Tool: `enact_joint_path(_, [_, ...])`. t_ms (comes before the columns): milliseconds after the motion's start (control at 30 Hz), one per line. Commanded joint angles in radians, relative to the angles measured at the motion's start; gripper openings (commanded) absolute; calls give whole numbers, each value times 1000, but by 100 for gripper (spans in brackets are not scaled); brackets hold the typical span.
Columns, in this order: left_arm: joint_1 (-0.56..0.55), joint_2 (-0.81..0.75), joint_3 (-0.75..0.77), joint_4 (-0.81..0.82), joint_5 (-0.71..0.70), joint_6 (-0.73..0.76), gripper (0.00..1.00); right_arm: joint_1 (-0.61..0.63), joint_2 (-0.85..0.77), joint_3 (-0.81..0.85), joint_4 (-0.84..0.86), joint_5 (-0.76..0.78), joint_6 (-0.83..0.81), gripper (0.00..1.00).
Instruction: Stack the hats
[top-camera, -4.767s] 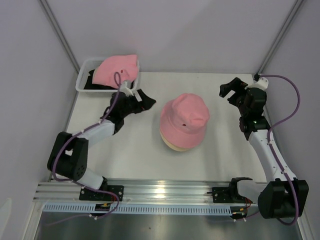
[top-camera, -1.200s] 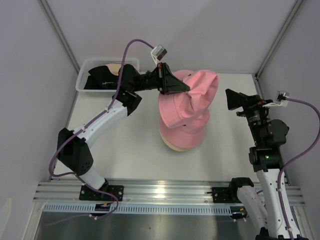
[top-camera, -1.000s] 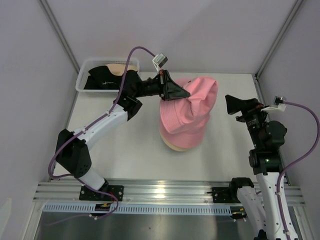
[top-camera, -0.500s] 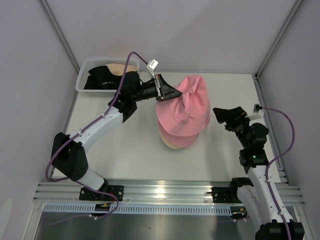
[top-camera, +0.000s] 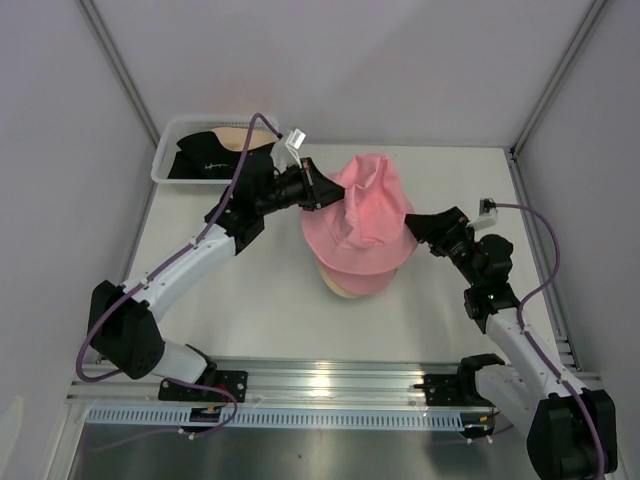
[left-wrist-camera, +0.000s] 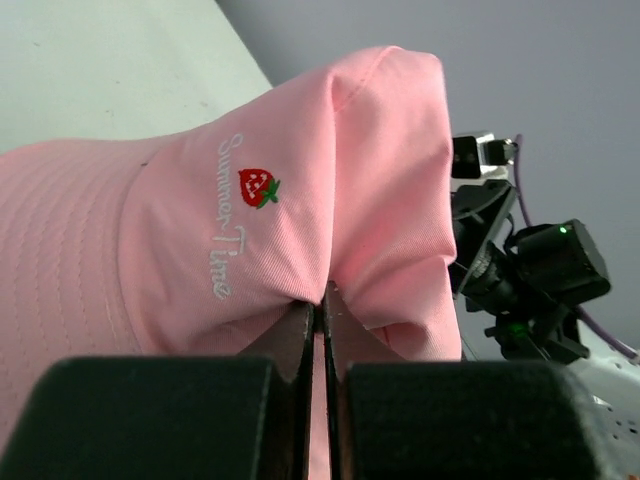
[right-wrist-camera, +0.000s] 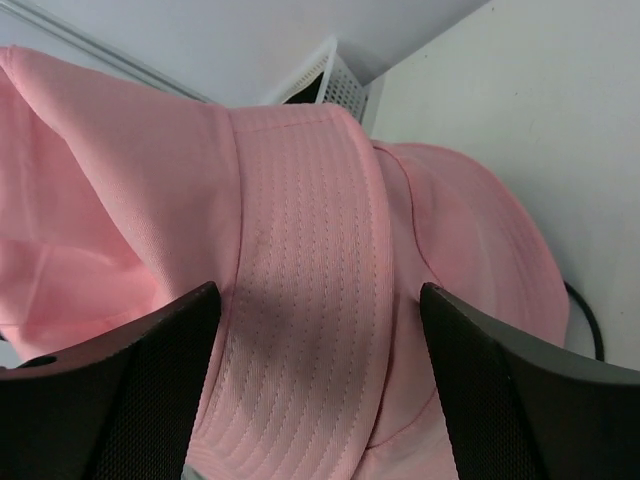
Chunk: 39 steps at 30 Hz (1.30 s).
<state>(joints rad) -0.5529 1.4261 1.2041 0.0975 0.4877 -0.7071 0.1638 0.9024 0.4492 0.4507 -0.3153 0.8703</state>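
Two-arm cell seen from above and from both wrists. Pale grey walls (top-camera: 350, 60) close in a white, matte tabletop (top-camera: 260, 300), and a rail (top-camera: 330, 385) at its near edge carries the bases of the left arm (top-camera: 190, 260) and the right arm (top-camera: 510, 320). The stack stands at mid-tabletop, with a cream hat (top-camera: 350, 288) at the bottom and a pink hat (right-wrist-camera: 480, 250) seated over it. A second pink hat, the held hat (top-camera: 365, 205), hangs crumpled and tilted directly over the stack. Its brim drapes onto the pile, but its crown is not yet seated squarely. A white mesh basket (top-camera: 165, 160) sits in the far-left corner holding a black hat (top-camera: 205, 165) and, behind it, a beige hat (top-camera: 235, 132). By this layout the task appears about half done: two hats are stacked, a third is being placed, and at least two wait in the basket. The left claw (top-camera: 318, 190) is clenched on a fold of the held hat, close to its strawberry embroidery (left-wrist-camera: 258, 187). The right claw (top-camera: 425, 228) is released, its fingers (right-wrist-camera: 110, 390) spread to either side of the held hat's stitched brim (right-wrist-camera: 300, 300) without pinching it. What remains for this hat is likely to spread it level over the pile and let go.
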Motion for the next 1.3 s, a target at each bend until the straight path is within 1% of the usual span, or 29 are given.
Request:
enact_joint_path(0, [7,0,-12,11,-47,51,1,23,-48,31,-19,-4,45,84])
enact_joint_path(67, [7,0,-18,14,-60,54,1,31,-97,14,-79,16,87,83])
enact_joint_path(100, [7,-3,-26,19,-67,54,1,36,-153,2,-87,27,107,83])
enact_joint_path(167, [7,-4,-52,45,-77,38,1,52,-212,-36,-104,62,165,83])
enact_joint_path(233, [7,-4,-72,62,-84,29,1,66,-276,-55,-122,102,190,83])
enact_joint_path(300, [7,0,-77,68,-96,28,1,85,-299,-73,-153,117,216,83])
enact_joint_path(433, [7,16,-92,97,-84,9,0,102,-292,-96,-170,122,229,83])
enact_joint_path(567, [7,31,-95,111,-61,0,1,111,-240,-129,-64,101,254,81])
enact_joint_path(633, [5,31,-90,113,-55,3,0,117,-223,-124,-47,99,246,77])
enact_joint_path(733, [7,11,-95,111,-63,20,1,117,-211,-116,-20,91,243,59])
enact_joint_path(767, [7,5,-94,108,-64,26,1,118,-217,-113,-26,94,240,46])
enact_joint_path(833, [7,-6,-80,90,-63,44,1,118,-249,-101,-50,105,233,29])
enact_joint_path(867, [7,-9,-77,85,-60,49,1,118,-266,-95,-88,113,220,16])
enact_joint_path(900, [5,-13,-63,81,-57,55,1,120,-302,-89,-107,120,210,9])
enact_joint_path(933, [7,-21,-52,71,-55,69,1,121,-322,-75,-145,136,204,4])
enact_joint_path(967, [7,-26,-40,67,-49,75,1,121,-341,-69,-161,142,197,0])
enact_joint_path(1200, [-22,-46,48,11,-21,152,1,123,-459,-6,-277,133,148,0])
enact_joint_path(1267, [-28,-29,86,1,-6,156,1,121,-512,-4,-366,154,139,0])
